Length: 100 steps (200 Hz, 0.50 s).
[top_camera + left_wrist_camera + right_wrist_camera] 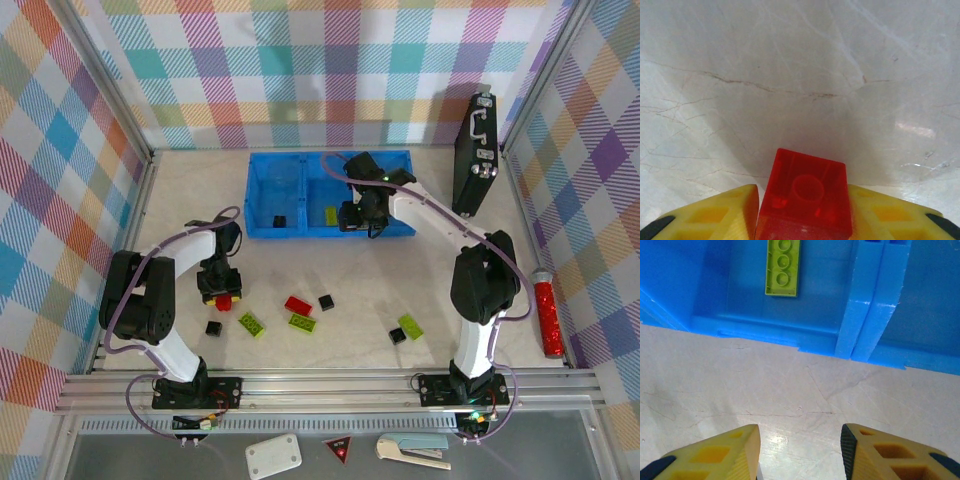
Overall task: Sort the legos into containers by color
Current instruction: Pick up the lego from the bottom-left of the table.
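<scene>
My left gripper (pixel 222 292) (pixel 802 202) is closing on a red lego (pixel 805 197) (pixel 228 300), low over the table's left side. Loose legos lie on the table: a black cube (pixel 213 327), a green brick (pixel 252 323), a red brick (pixel 298 305), another green one (pixel 302 322), a black cube (pixel 327 302), and a black (pixel 398 336) and green (pixel 410 326) pair. The blue containers (pixel 262 200) (pixel 875 300) hold a black cube (pixel 279 221) and a green brick (pixel 331 216) (pixel 783 267). My right gripper (pixel 362 222) (pixel 800 440) is open and empty at the tray's front wall.
A black upright case (pixel 476 160) stands at the back right. A red cylinder (pixel 547 315) lies by the right wall. On the front ledge sit a white box (pixel 273 456), a red triangle (pixel 340 450) and a stapler (pixel 412 450).
</scene>
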Tool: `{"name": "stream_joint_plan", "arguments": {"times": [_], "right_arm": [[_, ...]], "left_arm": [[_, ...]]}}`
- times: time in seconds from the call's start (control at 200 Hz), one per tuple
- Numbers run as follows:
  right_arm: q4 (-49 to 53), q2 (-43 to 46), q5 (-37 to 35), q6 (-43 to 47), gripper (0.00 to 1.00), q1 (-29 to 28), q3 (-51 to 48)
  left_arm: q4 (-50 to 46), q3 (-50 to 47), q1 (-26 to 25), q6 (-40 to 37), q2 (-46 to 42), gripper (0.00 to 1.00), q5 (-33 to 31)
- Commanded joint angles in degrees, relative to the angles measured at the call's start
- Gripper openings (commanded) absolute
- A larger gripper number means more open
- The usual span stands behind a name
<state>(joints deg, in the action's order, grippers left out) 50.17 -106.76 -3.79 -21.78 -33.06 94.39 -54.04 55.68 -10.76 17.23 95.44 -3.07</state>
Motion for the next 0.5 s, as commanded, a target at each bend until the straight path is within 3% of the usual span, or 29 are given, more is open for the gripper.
{"name": "stream_joint_plan", "arguments": {"times": [0.0, 0.25, 0.495], "right_arm": [[0.15, 2.08, 0.39, 0.03, 0.48, -0.34, -0.79], [-0.33, 3.95, 1.51, -0.09, 0.48, -0.34, -2.10], [-4.11, 9.16, 4.35, -0.24, 0.48, -0.30, -8.25]], "left_arm": [[-0.63, -0.13, -0.22, 0.10, -0.59, 0.43, 0.29], [-0.80, 0.98, -0.27, 0.15, -2.90, 0.38, 1.62], [1.76, 4.14, -0.22, 2.55, -7.45, 0.35, 9.58]]}}
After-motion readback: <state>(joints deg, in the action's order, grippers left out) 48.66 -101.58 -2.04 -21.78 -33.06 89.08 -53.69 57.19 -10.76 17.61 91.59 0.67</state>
